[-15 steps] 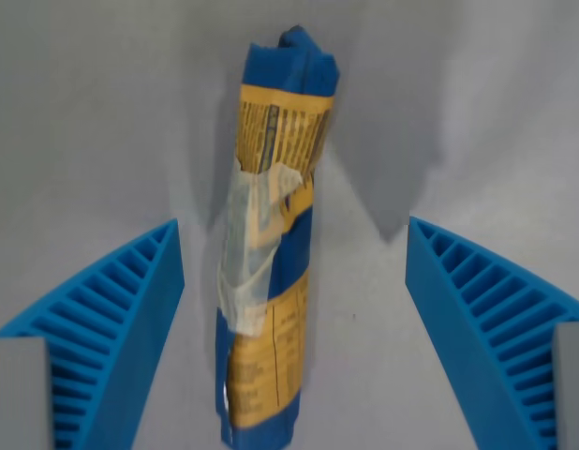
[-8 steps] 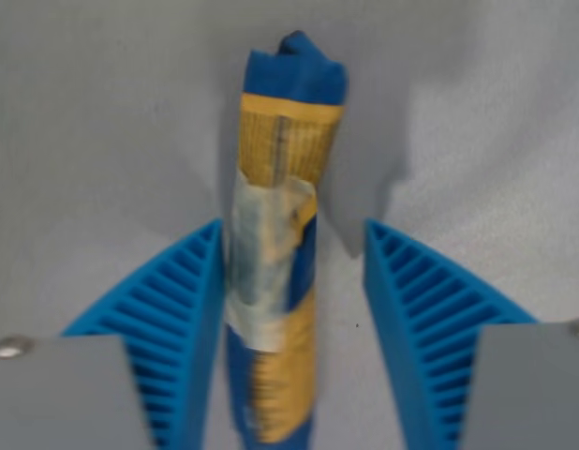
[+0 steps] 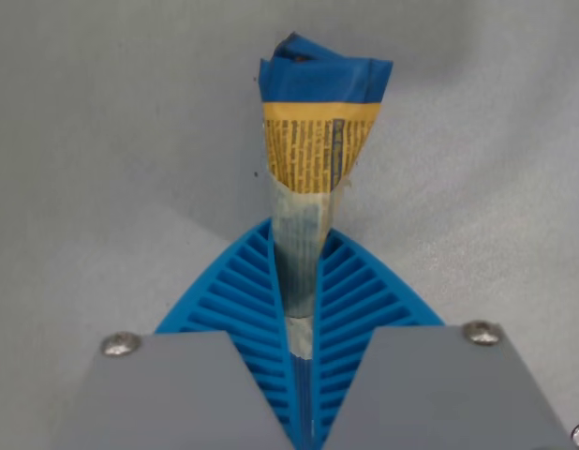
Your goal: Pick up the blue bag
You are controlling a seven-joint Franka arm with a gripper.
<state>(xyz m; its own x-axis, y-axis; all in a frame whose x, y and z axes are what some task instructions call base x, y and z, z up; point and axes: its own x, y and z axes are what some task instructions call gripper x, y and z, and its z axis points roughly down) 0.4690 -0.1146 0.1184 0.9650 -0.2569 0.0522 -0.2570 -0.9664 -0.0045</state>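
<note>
Two ribbed blue finger pads (image 3: 235, 291) now meet on the blue bag (image 3: 308, 164), a rolled-up plastic pouch with a yellow printed label and a clear taped band. A second ago the gripper (image 3: 299, 286) was wide, fingers well apart on either side of the bag; half a second ago the wrist view's left finger was touching the bag and the right one was near it; now both press the taped middle section flat between them. Bag is pinched thin at the contact line and fans out above it, blue folded end at the top of the view, yellow label just below. So: grasp closed, gripper clamped on the bag, narrow gap set by the squashed film. Bag still appears to sit on or close to the plain grey table surface (image 3: 102, 141); I can't tell from this view whether any lift has begun, since the camera moves with the wrist. Lower end of the bag is hidden behind the grey finger mounts (image 3: 168, 394). Judgement: closing step looks done, what remains is the lift. Risk: hold is on slick tape and crinkly film, contents may shift, so the bag could slide or sag out once its weight hangs from the pads. Straight, slow rise looks sensible; watch for slip at the taped band.
</note>
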